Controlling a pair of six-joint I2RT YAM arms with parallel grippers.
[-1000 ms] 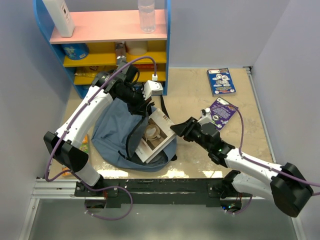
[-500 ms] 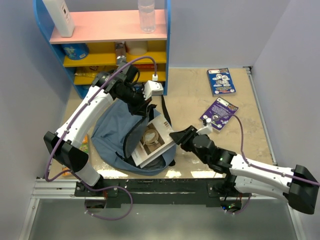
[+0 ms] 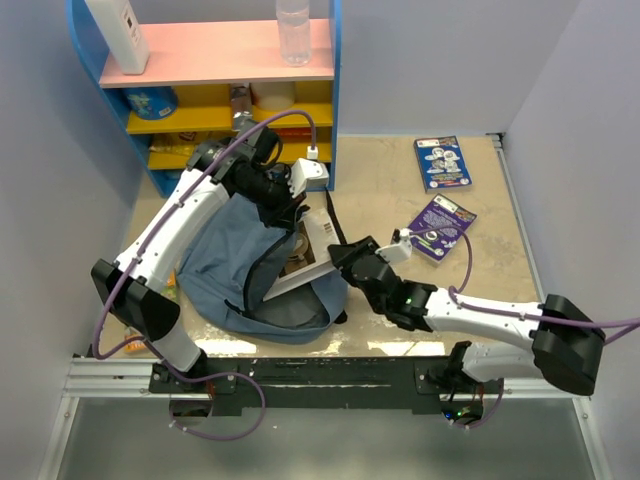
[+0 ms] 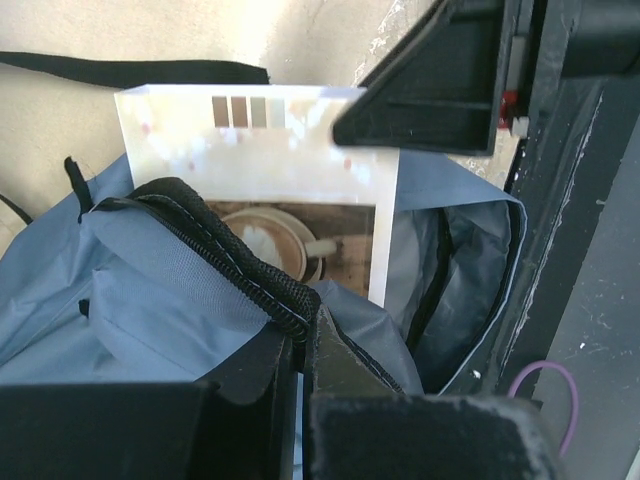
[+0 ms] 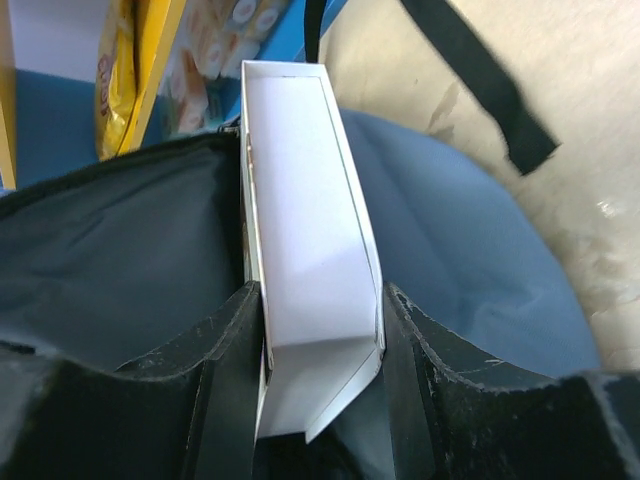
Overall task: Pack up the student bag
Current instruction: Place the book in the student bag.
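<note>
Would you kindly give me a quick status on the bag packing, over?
Left claw shut on student bag rim, holding it open. Right claw shut on book, book partway inside. No obstruction seen at the opening.

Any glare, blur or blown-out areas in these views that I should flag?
Left wrist: glare washes out the upper part of the book cover, and the left gripper pinching the student bag is a dark, underexposed mass. Right wrist: the book's page edge is nearly blown white and the background is soft. Top external: sharp and evenly lit, with mild glare on the table at its near edge.
</note>
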